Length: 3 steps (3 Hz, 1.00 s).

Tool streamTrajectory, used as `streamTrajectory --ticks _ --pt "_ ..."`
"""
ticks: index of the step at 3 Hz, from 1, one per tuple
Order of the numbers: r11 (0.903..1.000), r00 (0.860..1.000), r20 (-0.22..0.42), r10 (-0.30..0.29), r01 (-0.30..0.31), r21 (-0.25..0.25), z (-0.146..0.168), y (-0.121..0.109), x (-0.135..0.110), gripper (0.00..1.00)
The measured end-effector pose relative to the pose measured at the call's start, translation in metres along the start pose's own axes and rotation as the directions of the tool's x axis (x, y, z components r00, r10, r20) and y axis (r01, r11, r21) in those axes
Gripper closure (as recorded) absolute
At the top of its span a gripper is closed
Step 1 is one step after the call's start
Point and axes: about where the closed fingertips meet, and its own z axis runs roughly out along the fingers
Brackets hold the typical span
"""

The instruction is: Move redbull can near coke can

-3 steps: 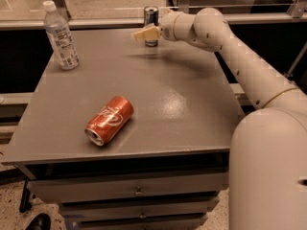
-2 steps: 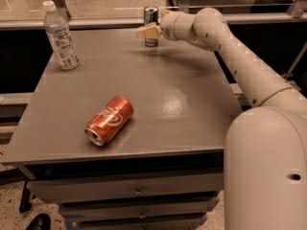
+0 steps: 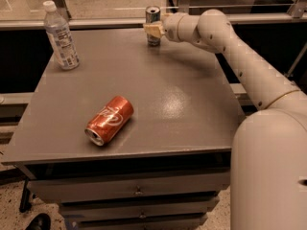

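Slim blue-and-silver metal redbull can (image 3: 152, 16) upright, top centre of frame, far edge of grey desk (image 3: 192, 109). End effector (image 3: 154, 31) against it; clenched or released, cannot tell. Wide red-orange coke can (image 3: 109, 120) on its side, lower left, well apart.

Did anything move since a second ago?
Barely. The hand edged a little to the right, closer against the redbull can at the far edge of the table. The can shifted slightly to the right. The coke can still lies on its side, and the water bottle hasn't moved.
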Motion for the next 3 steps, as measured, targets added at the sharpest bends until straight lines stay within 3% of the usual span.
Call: streamTrajectory --ticks 1,2,3 --pt "1.0 1.0 -0.01 -0.002 0.002 0.003 -0.022 0.005 0.0 0.88" --pt "0.9997 1.0 -0.005 0.011 -0.011 -0.023 -0.062 0.021 -0.008 1.0" --pt "0.9984 1.0 -0.005 0.028 -0.028 -0.049 -0.107 0.037 -0.011 1.0"
